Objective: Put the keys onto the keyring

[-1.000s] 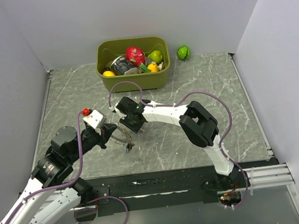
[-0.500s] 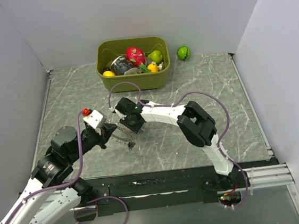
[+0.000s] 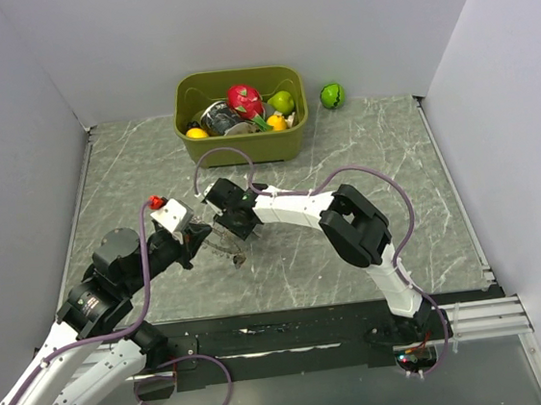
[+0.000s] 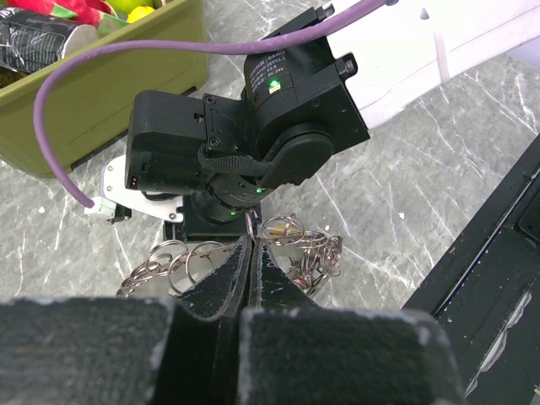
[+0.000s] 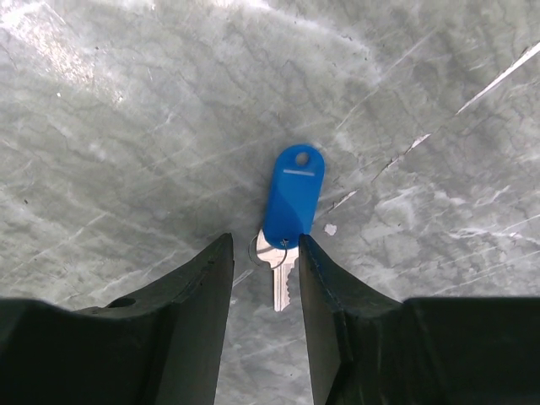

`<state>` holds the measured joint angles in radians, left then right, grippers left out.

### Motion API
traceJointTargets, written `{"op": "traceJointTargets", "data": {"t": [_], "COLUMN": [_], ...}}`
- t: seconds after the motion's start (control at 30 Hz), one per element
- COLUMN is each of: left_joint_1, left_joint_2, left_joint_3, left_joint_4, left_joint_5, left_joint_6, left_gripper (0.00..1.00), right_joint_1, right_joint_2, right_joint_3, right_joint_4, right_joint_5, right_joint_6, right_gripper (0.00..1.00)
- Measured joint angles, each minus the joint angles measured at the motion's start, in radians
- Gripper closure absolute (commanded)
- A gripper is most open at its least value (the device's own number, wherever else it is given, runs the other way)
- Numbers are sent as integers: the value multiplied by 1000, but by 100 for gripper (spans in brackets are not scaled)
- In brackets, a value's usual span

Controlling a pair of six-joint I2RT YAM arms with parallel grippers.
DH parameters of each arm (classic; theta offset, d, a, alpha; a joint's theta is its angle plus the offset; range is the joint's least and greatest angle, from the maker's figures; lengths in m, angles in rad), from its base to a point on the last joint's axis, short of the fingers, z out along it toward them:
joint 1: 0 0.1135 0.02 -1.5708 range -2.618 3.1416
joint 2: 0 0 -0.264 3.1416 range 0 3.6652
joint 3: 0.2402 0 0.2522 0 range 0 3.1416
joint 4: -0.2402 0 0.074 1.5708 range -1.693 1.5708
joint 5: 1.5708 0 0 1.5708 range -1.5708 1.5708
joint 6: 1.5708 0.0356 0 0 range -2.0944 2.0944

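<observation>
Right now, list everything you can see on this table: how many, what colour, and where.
table: one, grey marbled, under everything
bin: one, olive green, far middle of the table
toy fruits: several, red, green, yellow, orange, inside the bin
can: one, dark, inside the bin
green fruit: one, on the table just right of the bin
blue key: one, blue head and metal blade, on the table, blade between the right gripper's fingers
keyring: one, grey metal with wire loops, at the left gripper's tips
left gripper: one, black, shut on the keyring
right gripper: one, black, open over the blue key
</observation>
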<state>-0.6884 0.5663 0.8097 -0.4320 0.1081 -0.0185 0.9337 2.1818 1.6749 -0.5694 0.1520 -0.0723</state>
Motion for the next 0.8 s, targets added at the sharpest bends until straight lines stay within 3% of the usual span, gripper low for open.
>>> {"op": "traceJointTargets", "data": {"t": [0.43,0.8], "left_joint_1": [0,1], "left_joint_2": [0,0], "left_joint_3": [-3,-3], "left_joint_4": [-2,-2], "left_joint_5": [0,0], "left_joint_6": [0,0], "left_gripper": [99,99], "right_joint_1": [5,-40], "right_joint_2": [-3,-203], "right_joint_3": [-5,-221], "right_joint_4": [14,141], "right_joint_5": [39,-13], "right_joint_6": [34,204], "right_gripper": [57,57]}}
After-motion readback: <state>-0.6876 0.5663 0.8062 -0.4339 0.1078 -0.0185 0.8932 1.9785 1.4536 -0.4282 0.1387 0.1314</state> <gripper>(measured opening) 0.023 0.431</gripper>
